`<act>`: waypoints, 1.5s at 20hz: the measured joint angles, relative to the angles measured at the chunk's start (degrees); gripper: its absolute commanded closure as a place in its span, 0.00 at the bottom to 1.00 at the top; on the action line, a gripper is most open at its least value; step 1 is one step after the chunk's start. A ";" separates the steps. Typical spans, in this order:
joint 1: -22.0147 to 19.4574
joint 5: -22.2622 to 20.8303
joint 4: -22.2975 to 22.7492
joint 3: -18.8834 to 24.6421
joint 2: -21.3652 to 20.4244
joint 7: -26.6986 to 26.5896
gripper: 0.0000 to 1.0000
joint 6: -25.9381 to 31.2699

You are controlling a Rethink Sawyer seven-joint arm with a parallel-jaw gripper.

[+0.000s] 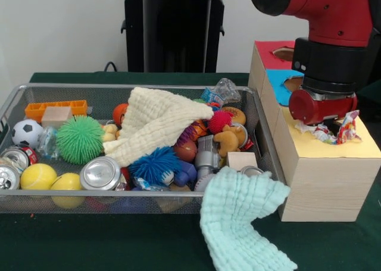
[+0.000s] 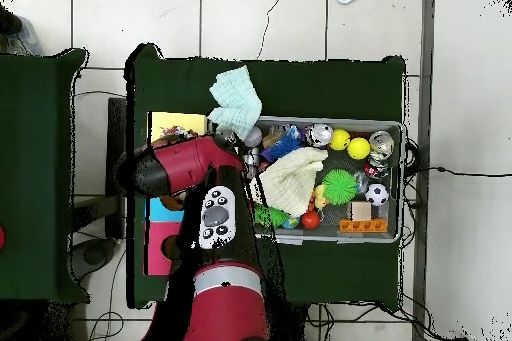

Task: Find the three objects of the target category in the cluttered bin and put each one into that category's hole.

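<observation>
My gripper point(image 1: 331, 128) hangs over the yellow section point(image 1: 357, 147) of the wooden sorting box, at the right of the front view. It is shut on a crumpled, colourful wrapper point(image 1: 347, 130) that spreads out just above the yellow top. The wrapper hides the hole under it. From overhead the wrapper point(image 2: 172, 138) peeks out beside the red arm point(image 2: 190, 169), which covers the gripper. The wire bin point(image 1: 119, 87) to the left is full of clutter: another clear wrapper point(image 1: 224, 92), cans point(image 1: 100, 173), balls and soft toys.
A cream cloth point(image 1: 158, 122) lies across the bin's middle. A mint cloth point(image 1: 241, 223) hangs over the bin's near right corner onto the green table. The box also has a blue section point(image 1: 278, 79) and a red section point(image 1: 269, 52) behind the yellow one.
</observation>
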 measured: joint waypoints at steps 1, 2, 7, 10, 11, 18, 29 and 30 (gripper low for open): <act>0.08 0.02 -0.04 -0.09 0.02 0.00 1.00 0.00; 0.19 0.12 -0.07 -0.25 0.05 0.00 1.00 -0.02; 1.22 1.96 -0.24 -1.35 0.67 0.05 0.00 -0.55; 2.14 3.81 -0.49 -2.24 1.31 0.20 0.00 -1.74; 2.19 4.15 -0.46 -2.40 1.34 0.20 0.00 -1.75; 1.97 5.62 -0.16 -2.41 1.40 0.20 0.00 -1.74; 1.31 6.84 1.14 -1.93 -0.04 0.20 0.00 0.17; 1.17 7.09 1.44 -1.84 -0.50 0.20 0.00 0.85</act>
